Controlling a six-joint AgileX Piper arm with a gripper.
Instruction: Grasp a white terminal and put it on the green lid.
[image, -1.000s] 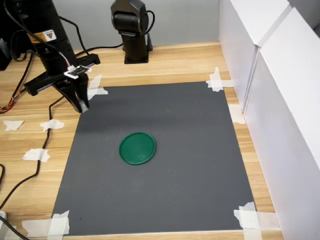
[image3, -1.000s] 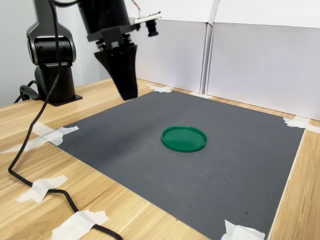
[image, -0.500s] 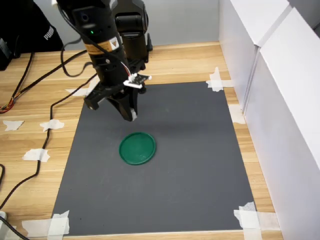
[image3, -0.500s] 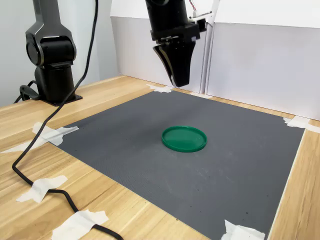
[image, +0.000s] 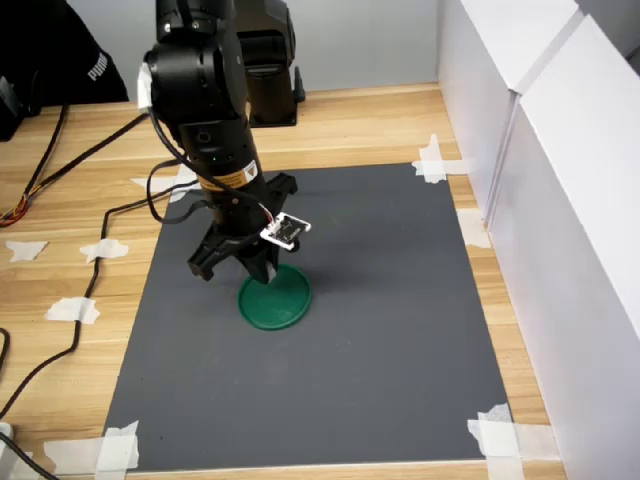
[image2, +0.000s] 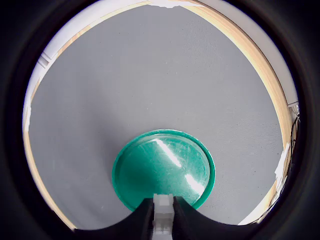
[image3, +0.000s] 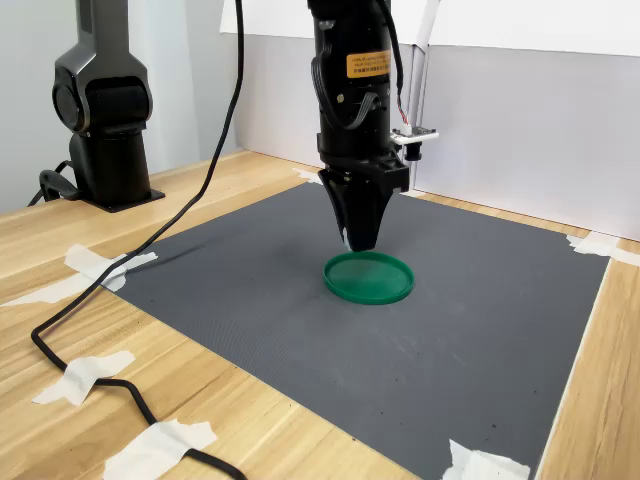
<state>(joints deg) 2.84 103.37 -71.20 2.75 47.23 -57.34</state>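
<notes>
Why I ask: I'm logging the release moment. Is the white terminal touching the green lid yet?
Cannot tell. In the wrist view the white terminal sits pinched in the gripper over the green lid, but no view shows a clear gap or contact.

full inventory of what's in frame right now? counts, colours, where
white terminal: one, white, pinched between the gripper fingers over the lid's edge
green lid: one, dark green, on the mat
mat: one, dark grey, taped to the table
table: one, light wood
tape scraps: several, white, at mat corners and on the wood
panels: white, along the first exterior view's right
second arm: one, black, idle at the table's edge
cable: black, across the wood
gripper: one, black, above the lid
</notes>
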